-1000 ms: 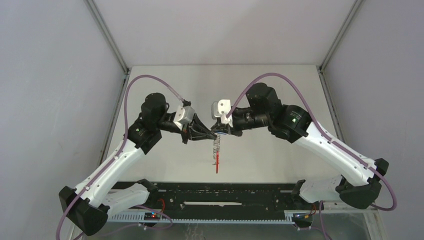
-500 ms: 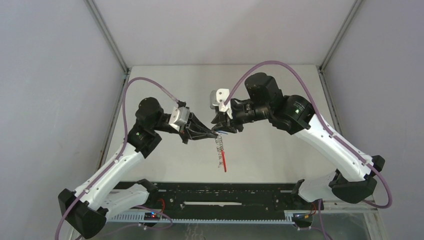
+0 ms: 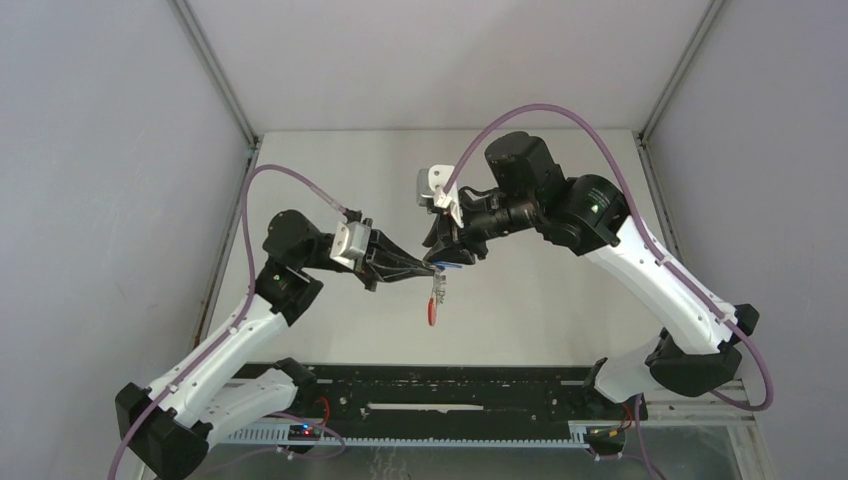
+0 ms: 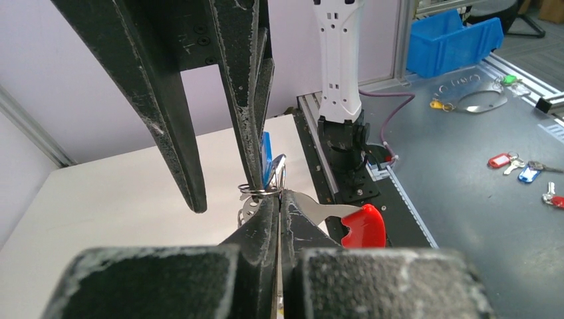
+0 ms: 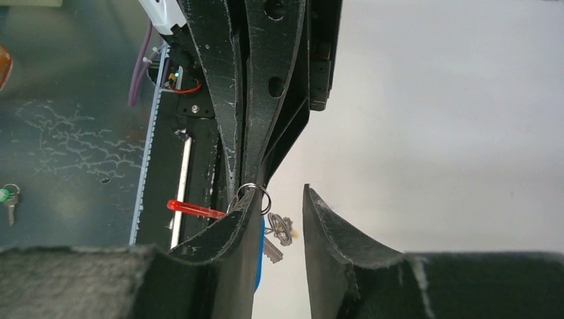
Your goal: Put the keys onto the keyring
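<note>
Both arms meet above the middle of the table [image 3: 560, 300]. Left gripper [image 4: 278, 199]: fingers pressed fully together, pinching the grey metal end of the keyring [image 3: 436, 293]. The keyring hangs below the fingertips, clear of the table, its red band [image 4: 364, 226] lowest. Right gripper [image 5: 282, 199]: fingers apart with a clear gap, nothing clamped between them, tip to tip with the left gripper. Blue-tagged key [image 4: 267, 156]: dangles just beside the inner face of one right finger, its small split ring [image 5: 258, 193] at the point where the two grippers meet. Cannot tell whether the ring is threaded onto a clip.
</note>
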`<state>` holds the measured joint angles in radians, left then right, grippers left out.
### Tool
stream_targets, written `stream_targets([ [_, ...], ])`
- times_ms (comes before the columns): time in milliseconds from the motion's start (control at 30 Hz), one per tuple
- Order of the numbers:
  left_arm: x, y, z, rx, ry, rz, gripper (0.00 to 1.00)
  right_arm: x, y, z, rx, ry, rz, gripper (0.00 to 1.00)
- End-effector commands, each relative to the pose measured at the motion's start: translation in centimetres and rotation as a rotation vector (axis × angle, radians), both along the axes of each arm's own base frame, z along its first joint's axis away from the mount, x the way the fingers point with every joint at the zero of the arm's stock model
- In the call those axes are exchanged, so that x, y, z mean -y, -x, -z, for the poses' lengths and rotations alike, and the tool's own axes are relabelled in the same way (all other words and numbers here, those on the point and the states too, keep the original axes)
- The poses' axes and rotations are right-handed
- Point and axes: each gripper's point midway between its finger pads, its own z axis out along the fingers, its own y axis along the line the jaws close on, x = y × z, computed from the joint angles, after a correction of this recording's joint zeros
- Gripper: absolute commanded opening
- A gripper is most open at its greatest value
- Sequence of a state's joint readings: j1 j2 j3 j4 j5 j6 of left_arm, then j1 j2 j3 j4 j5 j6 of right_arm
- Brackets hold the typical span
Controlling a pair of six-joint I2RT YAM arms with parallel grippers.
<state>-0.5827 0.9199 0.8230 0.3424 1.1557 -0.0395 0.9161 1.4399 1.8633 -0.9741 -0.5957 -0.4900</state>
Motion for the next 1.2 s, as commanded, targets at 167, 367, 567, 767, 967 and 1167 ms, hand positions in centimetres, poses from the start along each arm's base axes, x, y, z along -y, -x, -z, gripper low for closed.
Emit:
stream_targets([
  [167, 0.0, -0.2, -2.4, 0.047, 0.089, -0.047, 0.0, -0.3, 1.4, -0.6, -0.132, 0.013, -0.047, 0.38],
  [367, -0.1, 0.6, -1.8, 0.066, 0.087, -0.023, 0.0, -0.4, 2.0, -1.5, -0.182, -0.009, -0.109, 0.39],
  [567, -0.2, 0.8, -1.9, 0.087, 0.092, -0.019, 0.0, -0.9, 2.6, -0.7, -0.249, 0.007, -0.157, 0.38],
  [767, -0.3, 0.9, -2.5, 0.111, 0.107, -0.019, 0.0, -1.2, 3.1, -0.7, -0.317, -0.005, -0.205, 0.37],
  [967, -0.5, 1.2, -3.1, 0.159, 0.125, -0.026, 0.0, -1.2, 2.7, -2.2, -0.351, -0.074, -0.22, 0.42],
  [1167, -0.6, 0.9, -3.8, 0.191, 0.144, -0.048, 0.0, -1.6, 2.5, -2.7, -0.395, -0.107, -0.216, 0.43],
])
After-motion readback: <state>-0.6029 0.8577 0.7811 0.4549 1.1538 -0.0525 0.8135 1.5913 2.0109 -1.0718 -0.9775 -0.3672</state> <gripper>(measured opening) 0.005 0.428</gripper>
